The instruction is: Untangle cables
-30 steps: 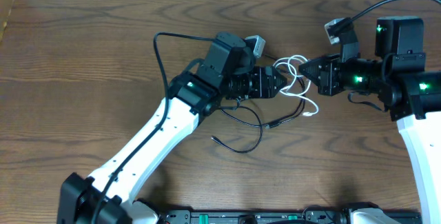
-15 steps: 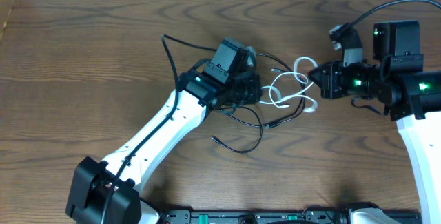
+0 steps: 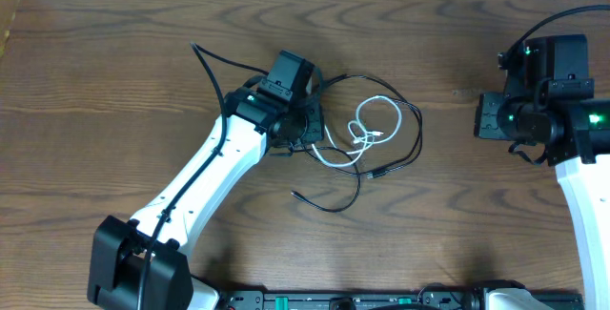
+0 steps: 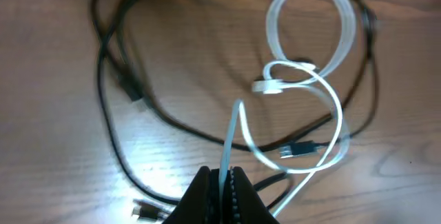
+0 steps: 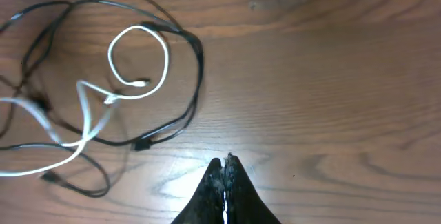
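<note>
The cables lie tangled mid-table: a thin white cable (image 3: 358, 131) looped inside a wider ring of thin black cable (image 3: 419, 134). My left gripper (image 3: 319, 136) sits at the tangle's left edge, shut on a strand of the white cable (image 4: 231, 138). That strand runs up from the left gripper (image 4: 224, 176) to the white loop. A black plug (image 4: 298, 149) lies under the white curve. My right gripper (image 3: 484, 117) is off to the right, apart from the cables. In the right wrist view the right gripper (image 5: 226, 160) is shut with nothing in it, and the white cable (image 5: 167, 58) and black cable (image 5: 200, 58) lie ahead to the left.
A loose black plug end (image 3: 297, 194) trails toward the front of the wooden table (image 3: 114, 81). A thicker black arm cable (image 3: 214, 72) arcs beside the left wrist. The right arm's forearm shows at the right edge.
My left gripper shut on the white cable and drew back to the left with it. The right gripper pulled away to the right, and the tangle shifted left.
</note>
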`<state>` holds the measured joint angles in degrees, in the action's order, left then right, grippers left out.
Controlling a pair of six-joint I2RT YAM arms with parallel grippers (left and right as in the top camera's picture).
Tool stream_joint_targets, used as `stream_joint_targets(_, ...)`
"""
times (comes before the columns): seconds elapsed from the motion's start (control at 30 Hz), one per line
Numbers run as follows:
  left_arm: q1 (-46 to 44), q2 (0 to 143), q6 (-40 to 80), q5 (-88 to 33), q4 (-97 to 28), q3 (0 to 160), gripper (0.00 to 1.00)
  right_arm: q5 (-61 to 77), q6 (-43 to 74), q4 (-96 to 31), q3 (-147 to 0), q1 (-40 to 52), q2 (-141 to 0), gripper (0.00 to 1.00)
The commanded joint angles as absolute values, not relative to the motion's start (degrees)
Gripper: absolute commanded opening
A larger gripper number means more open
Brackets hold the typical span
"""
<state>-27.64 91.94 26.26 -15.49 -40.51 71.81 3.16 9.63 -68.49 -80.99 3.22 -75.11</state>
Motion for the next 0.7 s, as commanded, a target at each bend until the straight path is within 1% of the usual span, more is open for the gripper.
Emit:
stream_joint_targets(0.0, -27.73, 90.61, 20.51, -23.9, -37.74, 72.34, 0.07, 12.03, 7.55, -68.62, -81.17, 3.09, -75.0, 0.02)
stream_joint_targets(0.1, -27.73, 88.31, 16.93, -32.18, -32.99, 72.34, 0.07, 21.06, 2.83, -68.4, -80.6, 3.09, -75.02, 0.09)
stream_joint_targets(0.2, -27.73, 85.1, 14.87, -37.06, -30.11, 72.34, 0.08, 26.83, -1.98, -68.4, -80.44, 3.09, -75.02, 0.14)
stream_joint_targets(0.3, -27.73, 81.36, 14.81, -40.77, -27.94, 72.34, 0.07, 31.18, -6.44, -68.36, -80.44, 3.09, -75.02, 0.25)
stream_joint_targets(0.33, -27.73, 79.9, 14.81, -41.87, -27.22, 72.34, 0.07, 32.34, -7.75, -68.36, -80.44, 3.09, -75.02, 0.3)
stream_joint_targets(0.37, -27.73, 78.5, 14.83, -42.41, -26.68, 72.34, 0.08, 33.21, -8.45, -68.36, -80.44, 3.11, -75.02, 0.37)
stream_joint_targets(0.4, -27.73, 77.36, 14.83, -42.63, -26.37, 72.34, 0.08, 34.46, -8.95, -68.36, -80.44, 3.11, -75.02, 0.4)
stream_joint_targets(0.53, -27.73, 72.82, 14.92, -43.03, -26.04, 72.34, 0.08, 42.17, -11.46, -67.9, -80.44, 3.73, -75.02, 0.43)
stream_joint_targets(0.67, -27.73, 70.15, 15.31, -43.44, -26.06, 72.34, 0.08, 44.1, -13.47, -66.52, -80.44, 6.42, -75.02, 0.47)
